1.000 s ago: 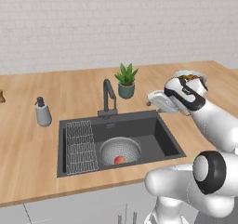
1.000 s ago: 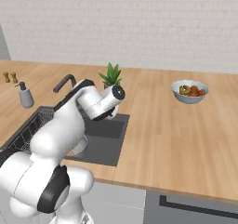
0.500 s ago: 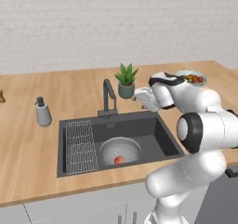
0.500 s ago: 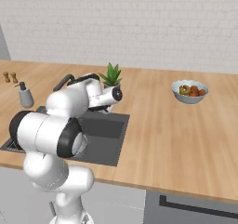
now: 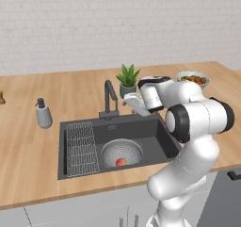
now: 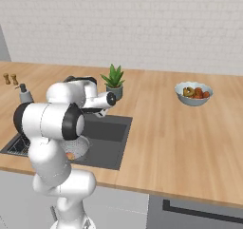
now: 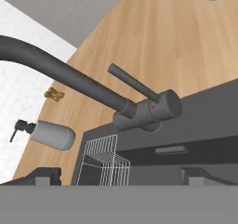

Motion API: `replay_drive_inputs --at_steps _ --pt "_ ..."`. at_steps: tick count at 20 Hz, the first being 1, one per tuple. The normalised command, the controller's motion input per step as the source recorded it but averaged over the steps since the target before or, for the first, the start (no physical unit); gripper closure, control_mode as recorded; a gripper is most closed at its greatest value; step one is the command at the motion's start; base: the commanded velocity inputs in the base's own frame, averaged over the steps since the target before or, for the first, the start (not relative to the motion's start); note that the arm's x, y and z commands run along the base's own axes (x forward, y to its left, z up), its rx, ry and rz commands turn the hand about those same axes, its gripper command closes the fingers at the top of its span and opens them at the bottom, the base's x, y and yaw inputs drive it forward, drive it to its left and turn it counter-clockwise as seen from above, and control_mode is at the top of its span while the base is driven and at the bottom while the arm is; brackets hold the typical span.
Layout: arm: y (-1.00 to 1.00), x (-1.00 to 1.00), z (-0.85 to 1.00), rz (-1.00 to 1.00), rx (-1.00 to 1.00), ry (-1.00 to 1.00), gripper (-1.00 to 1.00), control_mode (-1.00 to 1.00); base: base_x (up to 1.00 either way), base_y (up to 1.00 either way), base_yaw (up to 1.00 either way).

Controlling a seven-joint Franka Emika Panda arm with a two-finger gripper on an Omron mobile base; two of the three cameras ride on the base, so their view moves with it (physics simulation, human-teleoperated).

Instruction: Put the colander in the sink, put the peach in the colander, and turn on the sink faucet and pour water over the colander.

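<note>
The grey colander [image 5: 121, 151] sits on the floor of the dark sink [image 5: 153, 133] with the orange-red peach [image 5: 121, 162] inside it. The dark gooseneck faucet [image 5: 109, 98] stands at the sink's back edge, and no water runs from it. My gripper [image 5: 129, 100] hovers just right of the faucet, open and holding nothing. Seen from the hand, the faucet's base and slanted lever [image 7: 133, 84] lie straight ahead, the spout [image 7: 46, 62] crosses the upper left, and my fingertips [image 7: 44, 176] stand wide apart. From the right base camera my arm covers part of the colander [image 6: 81, 146].
A grey soap bottle [image 5: 44, 114] stands left of the sink, and a potted plant [image 5: 128, 78] is behind the faucet. A fruit bowl [image 5: 192, 78] sits at the back right. The wire rack [image 5: 81, 147] lines the sink's left side. Shakers [image 6: 10, 78] stand far left.
My arm has swung left, carrying the hand from the sink's right side up close to the faucet. The colander and peach have stayed put.
</note>
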Motion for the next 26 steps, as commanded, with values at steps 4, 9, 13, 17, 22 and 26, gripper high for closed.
replay_drive_inputs --at_steps 4,9,13,17,22,26 --pt "0.22 0.54 -0.21 0.00 0.00 0.00 -1.00 -1.00 0.00 0.00 0.00" --pt "0.14 0.32 -0.27 -0.03 0.00 0.00 -1.00 -1.00 0.00 0.00 0.00" --pt "0.13 0.34 -0.26 -0.04 0.00 0.00 -1.00 -1.00 0.00 0.00 0.00" --pt "0.16 0.47 -0.15 -0.06 0.00 0.00 -1.00 -1.00 0.00 0.00 0.00" --pt "0.15 0.40 -0.18 -0.08 0.00 0.00 -1.00 -1.00 0.00 0.00 0.00" --pt "0.12 0.33 -0.21 -0.10 0.00 0.00 -1.00 -1.00 0.00 0.00 0.00"
